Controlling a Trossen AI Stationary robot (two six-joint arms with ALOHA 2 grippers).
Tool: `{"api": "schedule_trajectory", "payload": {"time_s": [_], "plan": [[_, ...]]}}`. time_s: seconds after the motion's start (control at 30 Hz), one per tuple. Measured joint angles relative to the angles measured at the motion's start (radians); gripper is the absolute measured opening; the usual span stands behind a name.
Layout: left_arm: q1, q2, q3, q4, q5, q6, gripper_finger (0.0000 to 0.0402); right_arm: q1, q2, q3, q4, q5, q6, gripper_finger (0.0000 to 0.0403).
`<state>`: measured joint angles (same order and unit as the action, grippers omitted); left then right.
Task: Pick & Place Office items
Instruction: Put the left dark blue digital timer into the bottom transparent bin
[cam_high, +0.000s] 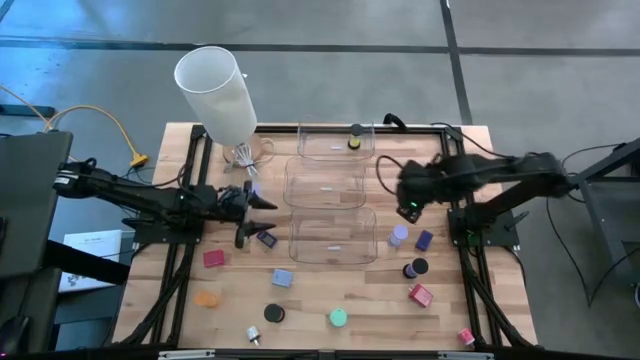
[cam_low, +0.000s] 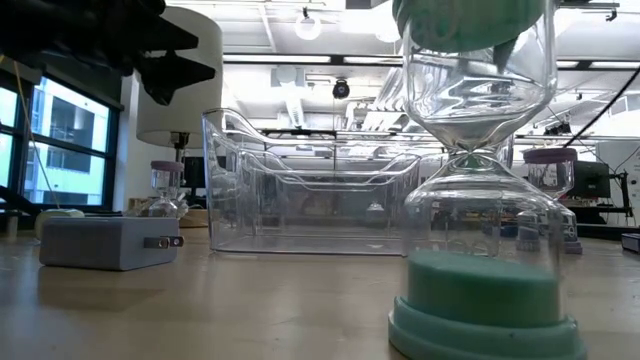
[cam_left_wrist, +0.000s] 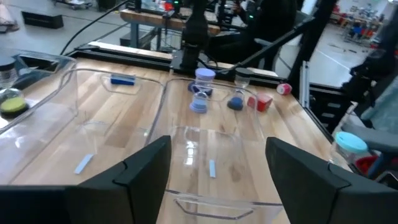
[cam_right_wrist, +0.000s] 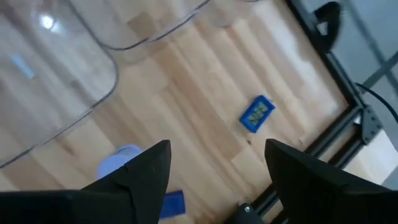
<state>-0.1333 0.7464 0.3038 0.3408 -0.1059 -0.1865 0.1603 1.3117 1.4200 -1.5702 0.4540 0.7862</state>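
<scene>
Small office items lie scattered on the wooden table: a pink block (cam_high: 214, 258), an orange disc (cam_high: 206, 298), a lavender block (cam_high: 282, 278), black discs (cam_high: 274, 314) (cam_high: 415, 268), a teal disc (cam_high: 338, 317), a lavender disc (cam_high: 399, 235), a purple block (cam_high: 424, 240) and a red block (cam_high: 420, 295). My left gripper (cam_high: 256, 205) (cam_left_wrist: 217, 180) hangs open above the table, left of the bins, near a small purple block (cam_high: 266, 238). My right gripper (cam_high: 408, 197) (cam_right_wrist: 214, 180) is open and raised right of the bins, above the lavender disc (cam_right_wrist: 118, 165) and blue-purple block (cam_right_wrist: 257, 114).
Three clear bins (cam_high: 325, 183) stand in a row along the table's middle; the far one (cam_high: 335, 140) holds a black-and-yellow piece (cam_high: 354, 137). A tall white cylinder (cam_high: 215, 90) stands at the far left corner. In the low view a teal hourglass (cam_low: 470, 290) stands close.
</scene>
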Motion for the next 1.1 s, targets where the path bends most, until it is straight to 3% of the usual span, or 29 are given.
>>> {"api": "schedule_trajectory", "payload": {"time_s": [0.23,0.43,0.77,0.9,1.1], "plan": [[-0.021,0.005,0.001,-0.007,0.000,0.003,0.0256,0.162,-0.173,-0.220,0.091,0.203,0.200,0.0250],[-0.022,0.071,0.121,-0.195,-0.030,0.006,0.0256,0.200,-0.221,-0.361,0.278,0.256,0.124,0.0250],[-0.086,0.274,0.420,-0.658,-0.053,0.006,0.0256,0.200,-0.214,-0.380,0.408,0.384,-0.031,0.0250],[-0.139,0.316,0.462,-0.752,-0.050,0.069,0.0256,0.200,-0.214,-0.380,0.411,0.461,-0.032,0.0250],[-0.172,0.318,0.462,-0.794,-0.055,0.145,0.0256,0.193,-0.213,-0.380,0.431,0.462,-0.031,0.0250]]}}
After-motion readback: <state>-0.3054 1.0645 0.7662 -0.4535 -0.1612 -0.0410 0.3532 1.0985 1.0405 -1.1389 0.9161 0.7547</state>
